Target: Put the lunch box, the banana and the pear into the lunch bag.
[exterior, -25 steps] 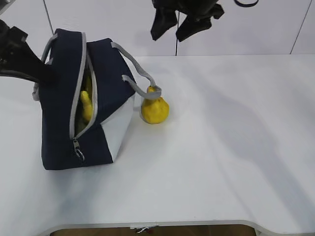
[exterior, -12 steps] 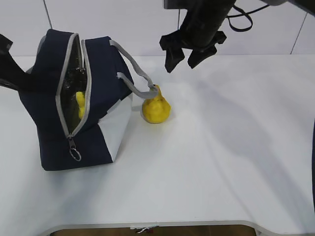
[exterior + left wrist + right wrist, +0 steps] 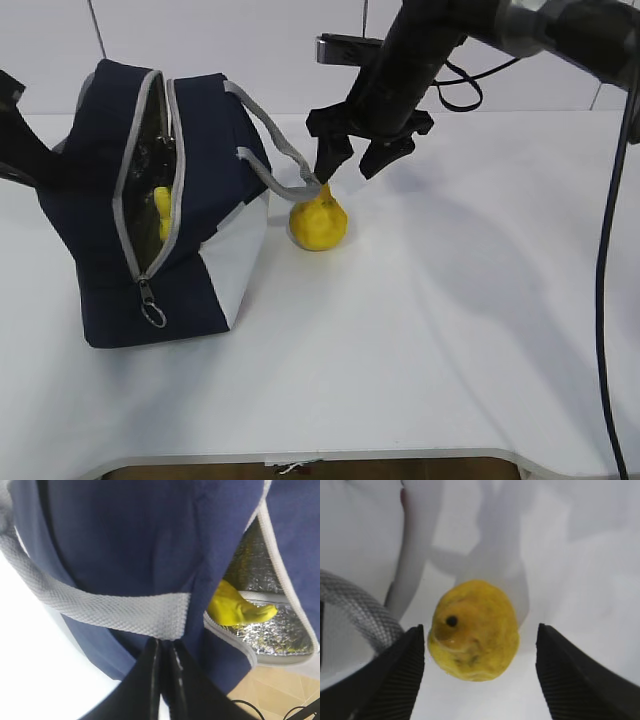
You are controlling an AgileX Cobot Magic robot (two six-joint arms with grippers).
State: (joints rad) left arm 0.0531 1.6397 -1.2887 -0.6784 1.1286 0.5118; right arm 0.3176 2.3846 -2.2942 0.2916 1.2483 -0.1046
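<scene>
The navy-blue lunch bag (image 3: 200, 190) stands at the left with its zipper open. The banana (image 3: 162, 212) lies inside it and also shows in the left wrist view (image 3: 235, 607) against the silver lining. The lunch box is hidden. My left gripper (image 3: 162, 642) is shut on the lunch bag's fabric (image 3: 150, 555) just under a grey webbing handle (image 3: 115, 612), at the bag's far left side. The lumpy yellow pear (image 3: 318, 220) sits on the table beside the bag. My right gripper (image 3: 348, 165) is open just above it, with the pear (image 3: 472, 630) between the two pads.
The bag's near grey handle (image 3: 285, 170) hangs down and touches the pear's top; it also shows in the right wrist view (image 3: 360, 610) next to the left pad. The zipper's ring pull (image 3: 152, 315) hangs at the bag's front. The white table (image 3: 470, 300) extends to the right.
My right gripper has come down from high above to just over the pear. The bag's mouth was pulled wider and leftward a second ago and has stayed so.
</scene>
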